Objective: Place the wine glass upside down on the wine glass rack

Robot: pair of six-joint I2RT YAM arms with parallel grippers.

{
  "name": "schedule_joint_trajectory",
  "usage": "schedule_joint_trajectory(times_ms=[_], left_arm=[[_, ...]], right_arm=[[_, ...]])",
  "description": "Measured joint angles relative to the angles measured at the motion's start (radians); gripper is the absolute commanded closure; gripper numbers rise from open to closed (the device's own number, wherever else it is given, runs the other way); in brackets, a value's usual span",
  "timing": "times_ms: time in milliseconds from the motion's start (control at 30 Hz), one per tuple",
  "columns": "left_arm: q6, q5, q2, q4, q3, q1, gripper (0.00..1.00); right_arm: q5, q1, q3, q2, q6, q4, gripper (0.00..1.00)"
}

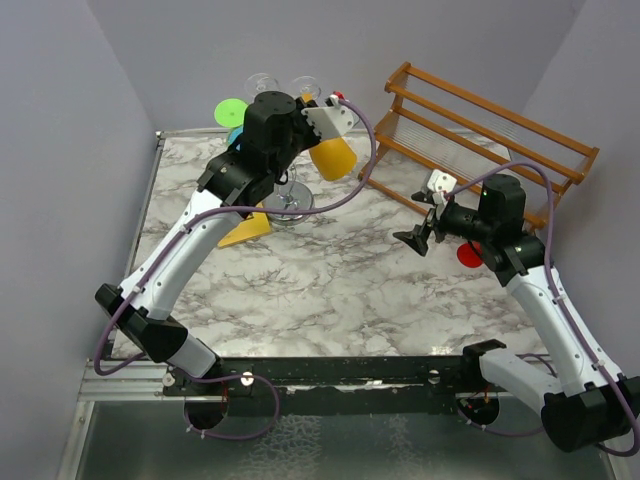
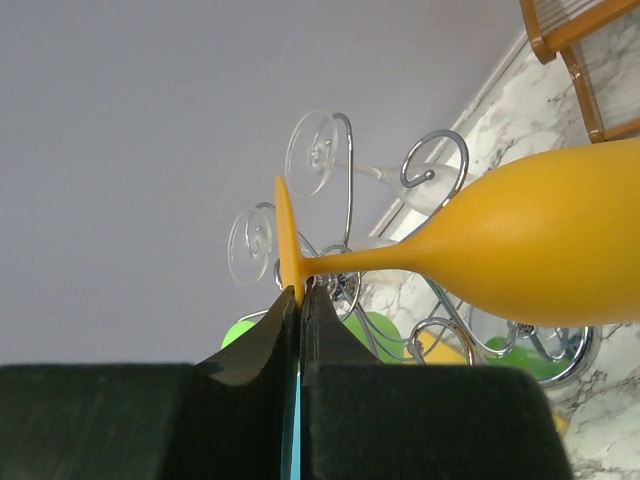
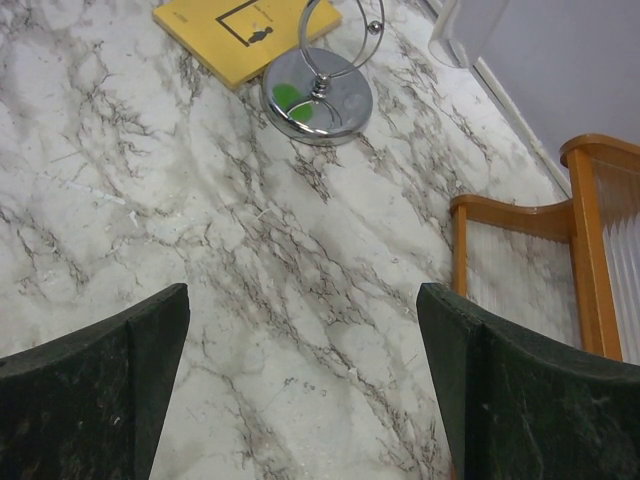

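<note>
From above, the left gripper [image 1: 318, 122] was pressed shut on the foot of the yellow wine glass [image 1: 332, 156], holding it in the air just beside the top of the wine glass rack [image 1: 290, 200], where clear glasses [image 1: 262, 83] hung. The right gripper [image 1: 418, 238] hovered spread wide near the wooden rack [image 1: 490, 130].

At the left wrist, the fingers [image 2: 268, 345] pinched the rim of the glass's foot; the wine glass [image 2: 540, 250] lay sideways, its bowl across the rack's chrome scrolls [image 2: 437, 158].

At the right wrist, the right gripper [image 3: 302, 300] gaped over bare marble table [image 3: 300, 250], with the rack's disc base [image 3: 318, 100] touching a yellow card [image 3: 230, 35]
</note>
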State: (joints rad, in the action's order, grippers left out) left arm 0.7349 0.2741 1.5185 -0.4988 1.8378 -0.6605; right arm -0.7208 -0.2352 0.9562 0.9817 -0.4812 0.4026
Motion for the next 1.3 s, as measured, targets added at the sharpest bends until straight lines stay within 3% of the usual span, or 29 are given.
schedule_joint_trajectory(times_ms=[500,1300], left_arm=[[0.133,0.034,0.005,-0.023,-0.059,-0.023,1.0],[0.196,0.107,0.022,-0.06,-0.079,-0.023,1.0]], right_arm=[[-0.002,0.0,-0.001,0.008,0.005,-0.007,0.05],[-0.003,0.0,-0.002,0.017,0.005,-0.007,0.05]])
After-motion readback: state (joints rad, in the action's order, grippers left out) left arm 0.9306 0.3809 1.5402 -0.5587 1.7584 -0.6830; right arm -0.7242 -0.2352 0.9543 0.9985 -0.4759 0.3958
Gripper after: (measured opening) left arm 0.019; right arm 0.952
